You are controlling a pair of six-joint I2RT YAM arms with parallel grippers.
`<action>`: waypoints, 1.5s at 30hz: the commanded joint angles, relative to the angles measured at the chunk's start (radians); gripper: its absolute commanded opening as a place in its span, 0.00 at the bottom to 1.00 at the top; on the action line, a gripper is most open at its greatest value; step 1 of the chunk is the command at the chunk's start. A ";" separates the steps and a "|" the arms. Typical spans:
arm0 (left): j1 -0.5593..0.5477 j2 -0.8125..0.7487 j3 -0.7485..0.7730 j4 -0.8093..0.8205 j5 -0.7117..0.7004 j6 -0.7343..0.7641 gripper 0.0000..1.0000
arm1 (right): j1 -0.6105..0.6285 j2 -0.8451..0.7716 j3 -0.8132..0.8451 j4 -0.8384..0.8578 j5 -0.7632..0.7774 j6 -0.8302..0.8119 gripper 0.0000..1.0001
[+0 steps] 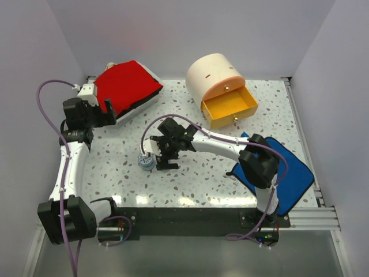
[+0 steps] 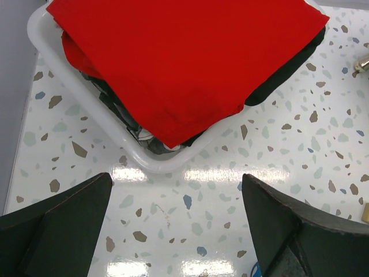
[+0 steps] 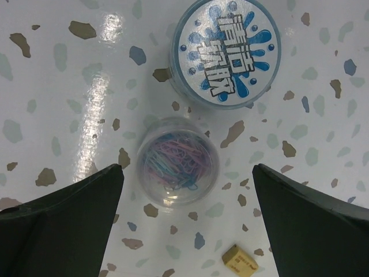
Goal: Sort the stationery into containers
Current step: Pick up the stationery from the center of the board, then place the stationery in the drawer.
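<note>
Currently the right hand [image 3: 187, 231] hangs above the bench [image 1: 196, 179] with its two fingers [image 3: 63, 225] spread wide and gripping nothing. A clear round tub [image 3: 177, 163] holding pink and blue clips stands on the bench in line with the gap between the fingers, slightly ahead of their tips and touching neither. Just beyond it, close by, stands a blue-patterned round tub [image 3: 226, 52] with a printed splash label on its lid. A tan cube [image 3: 240, 258] lies on the bench between the fingers, nearer the right one. The left hand [image 2: 179, 231] is likewise fully spread and empty, poised over bare bench just short of the corner of the white case [image 2: 161, 164]. The red top [image 2: 190, 52] lies tilted across the case, with dark contents showing under its edge. The case sits at the far left of the bench. At the far centre stands the cream drum [image 1: 210, 72], its yellow drawer [image 1: 228, 107] pulled out toward the arms. A blue cloth [image 1: 297, 173] lies flat at the near right, partly under the right arm.
</note>
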 commanded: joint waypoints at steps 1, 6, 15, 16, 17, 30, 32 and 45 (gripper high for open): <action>0.002 -0.010 0.009 0.002 0.012 0.006 1.00 | 0.009 0.047 0.056 -0.007 -0.016 0.003 0.99; 0.001 -0.003 0.012 0.002 0.020 0.009 1.00 | 0.015 0.083 0.102 -0.062 -0.028 -0.006 0.95; 0.002 0.011 0.006 0.019 0.049 -0.020 1.00 | 0.013 0.051 0.137 -0.186 -0.025 -0.035 0.06; 0.002 0.013 0.003 0.028 0.052 -0.022 1.00 | 0.007 0.037 0.142 -0.198 -0.018 -0.038 0.01; 0.002 0.013 -0.001 0.036 0.058 -0.022 1.00 | 0.004 0.026 0.156 -0.206 -0.004 -0.043 0.00; 0.002 0.071 0.019 0.165 0.115 -0.039 1.00 | -0.304 -0.054 0.686 -0.449 0.080 -0.051 0.00; 0.002 0.089 0.035 0.165 0.117 -0.039 1.00 | -0.344 -0.070 0.688 -0.444 0.094 -0.058 0.00; 0.001 0.191 0.104 0.185 0.149 -0.048 1.00 | -0.523 -0.106 0.621 -0.511 0.093 -0.068 0.00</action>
